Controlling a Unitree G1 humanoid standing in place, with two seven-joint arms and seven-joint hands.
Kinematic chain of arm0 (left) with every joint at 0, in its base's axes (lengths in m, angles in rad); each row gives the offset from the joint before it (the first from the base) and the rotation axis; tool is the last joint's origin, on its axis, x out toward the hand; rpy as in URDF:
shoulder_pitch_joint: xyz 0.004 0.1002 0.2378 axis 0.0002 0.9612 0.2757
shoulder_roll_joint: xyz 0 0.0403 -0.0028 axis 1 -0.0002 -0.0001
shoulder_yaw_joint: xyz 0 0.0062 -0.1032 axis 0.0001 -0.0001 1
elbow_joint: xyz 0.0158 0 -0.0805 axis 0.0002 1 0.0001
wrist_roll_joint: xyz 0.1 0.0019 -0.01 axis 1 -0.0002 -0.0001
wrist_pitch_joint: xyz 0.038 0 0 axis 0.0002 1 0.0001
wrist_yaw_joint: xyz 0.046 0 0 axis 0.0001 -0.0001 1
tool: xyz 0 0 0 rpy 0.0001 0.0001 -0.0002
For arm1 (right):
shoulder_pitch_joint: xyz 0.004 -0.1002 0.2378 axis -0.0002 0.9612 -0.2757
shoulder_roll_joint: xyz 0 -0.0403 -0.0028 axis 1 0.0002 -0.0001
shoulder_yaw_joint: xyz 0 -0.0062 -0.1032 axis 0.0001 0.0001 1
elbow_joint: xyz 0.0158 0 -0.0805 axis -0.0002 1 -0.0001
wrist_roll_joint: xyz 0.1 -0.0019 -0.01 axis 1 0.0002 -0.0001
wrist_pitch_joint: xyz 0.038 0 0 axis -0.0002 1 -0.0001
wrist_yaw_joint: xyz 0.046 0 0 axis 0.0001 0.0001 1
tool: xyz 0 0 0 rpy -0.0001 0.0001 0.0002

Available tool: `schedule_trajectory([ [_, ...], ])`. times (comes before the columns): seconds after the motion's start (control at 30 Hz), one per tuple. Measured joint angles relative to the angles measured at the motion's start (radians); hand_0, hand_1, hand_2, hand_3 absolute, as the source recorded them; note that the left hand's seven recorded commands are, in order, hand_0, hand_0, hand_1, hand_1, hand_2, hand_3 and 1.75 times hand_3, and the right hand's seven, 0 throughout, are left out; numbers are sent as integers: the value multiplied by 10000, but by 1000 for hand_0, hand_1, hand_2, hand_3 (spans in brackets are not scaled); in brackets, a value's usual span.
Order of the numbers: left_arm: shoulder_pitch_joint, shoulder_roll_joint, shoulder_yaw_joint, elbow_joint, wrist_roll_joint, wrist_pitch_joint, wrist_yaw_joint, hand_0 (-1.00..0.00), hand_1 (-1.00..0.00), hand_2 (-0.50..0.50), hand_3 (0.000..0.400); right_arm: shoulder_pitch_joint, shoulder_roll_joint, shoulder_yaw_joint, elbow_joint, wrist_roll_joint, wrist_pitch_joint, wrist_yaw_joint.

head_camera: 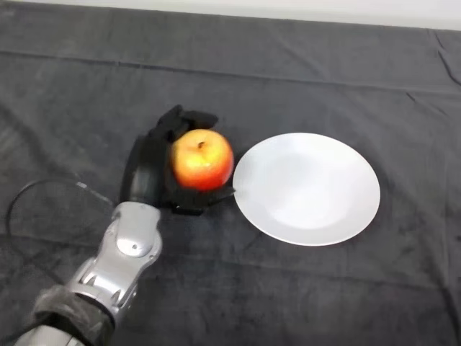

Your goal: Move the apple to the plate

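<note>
A red and yellow apple (pixel 202 159) sits in my left hand (pixel 149 171), just left of a white plate (pixel 307 188). The hand's black fingers curl round the apple's far side and the thumb wraps under its near side. The apple's right side nearly reaches the plate's left rim. The plate lies flat on the dark cloth with nothing on it. My silver-grey arm comes in from the lower left.
The dark cloth (pixel 288 86) covers the whole table, with folds along the back and right. A pale strip of wall or floor shows past the far edge.
</note>
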Motion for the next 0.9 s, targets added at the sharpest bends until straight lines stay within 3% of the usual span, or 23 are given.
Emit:
schedule_trajectory([
  [0.17, -115, -238, -629, 28, -79, 38, 164, -1000, -1000, 0, 400, 0, 0, -1, 0, 0, 0, 0],
  [0.43, -1013, -447, -1423, 350, -478, 77, 322, -1000, -1000, 0, 400, 0, 0, -2, 0, 1, 0, 1],
  [0.9, -1431, -904, -3689, 880, -1975, 78, 523, -1000, -1000, 0, 400, 0, 0, -2, 0, 3, 0, 2],
])
